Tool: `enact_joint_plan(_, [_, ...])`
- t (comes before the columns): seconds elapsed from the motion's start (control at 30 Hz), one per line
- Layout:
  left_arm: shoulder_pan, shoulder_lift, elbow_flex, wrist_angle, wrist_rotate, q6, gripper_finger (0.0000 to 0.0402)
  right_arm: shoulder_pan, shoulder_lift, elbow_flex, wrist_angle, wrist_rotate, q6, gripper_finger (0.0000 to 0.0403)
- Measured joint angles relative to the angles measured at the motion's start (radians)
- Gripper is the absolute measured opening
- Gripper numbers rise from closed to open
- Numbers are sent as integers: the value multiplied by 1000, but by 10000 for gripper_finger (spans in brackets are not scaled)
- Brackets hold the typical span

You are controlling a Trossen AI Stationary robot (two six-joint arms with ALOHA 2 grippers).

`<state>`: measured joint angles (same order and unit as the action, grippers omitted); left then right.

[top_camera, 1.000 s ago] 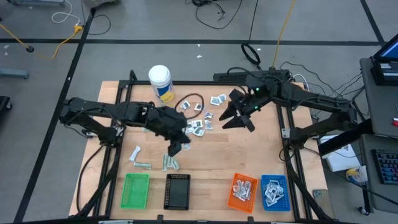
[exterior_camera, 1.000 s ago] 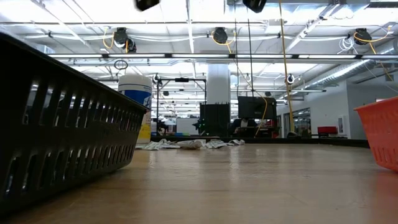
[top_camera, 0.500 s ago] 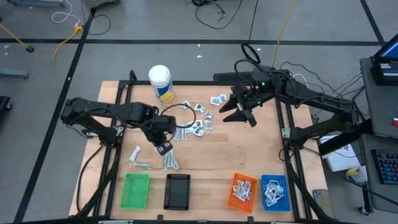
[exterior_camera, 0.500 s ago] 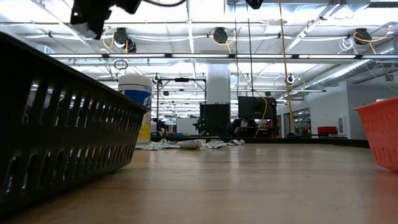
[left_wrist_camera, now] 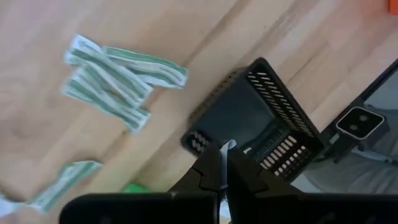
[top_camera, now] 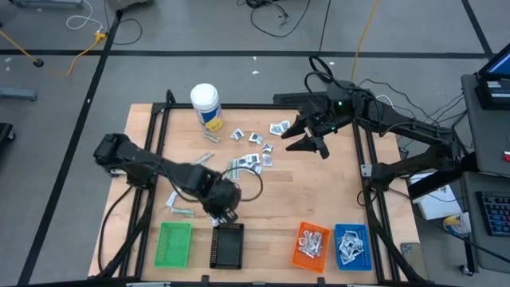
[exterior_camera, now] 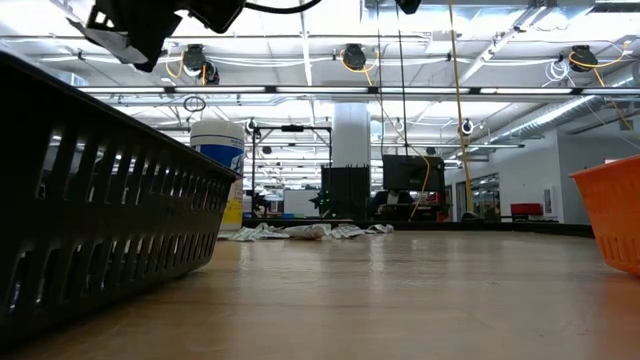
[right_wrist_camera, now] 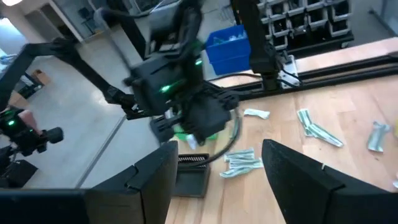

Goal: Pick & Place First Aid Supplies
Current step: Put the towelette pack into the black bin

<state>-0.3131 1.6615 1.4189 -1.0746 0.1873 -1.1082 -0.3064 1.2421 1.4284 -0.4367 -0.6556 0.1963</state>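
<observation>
High view is showing the job partway done. Going left to right: the green tray (top_camera: 175, 244) is looking empty; the left claw (top_camera: 226, 215) is hovering at the black tray (top_camera: 229, 244), pinching a small white packet (left_wrist_camera: 227, 147); many first aid supplies (top_camera: 253, 150) are lying scattered mid-surface; the right claw (top_camera: 307, 142) is hanging open above them; the orange tray (top_camera: 311, 244) and blue tray (top_camera: 352, 244) are holding packets.

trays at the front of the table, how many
4, in a row along the front edge: green tray, black tray, orange tray, blue tray. None looks hidden.
</observation>
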Motion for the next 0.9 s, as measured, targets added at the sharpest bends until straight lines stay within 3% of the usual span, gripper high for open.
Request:
enact_joint_plan(0.43, [-116,198,0,251,43,-153,4,-21,-9,0,-1,0,0,228])
enact_joint_plan(0.63, [-128,219,0,261,42,-158,6,-21,-9,0,-1,0,0,230])
enact_joint_plan(0.9, [-125,219,-1,264,30,-115,92,-21,-9,0,-1,0,0,228])
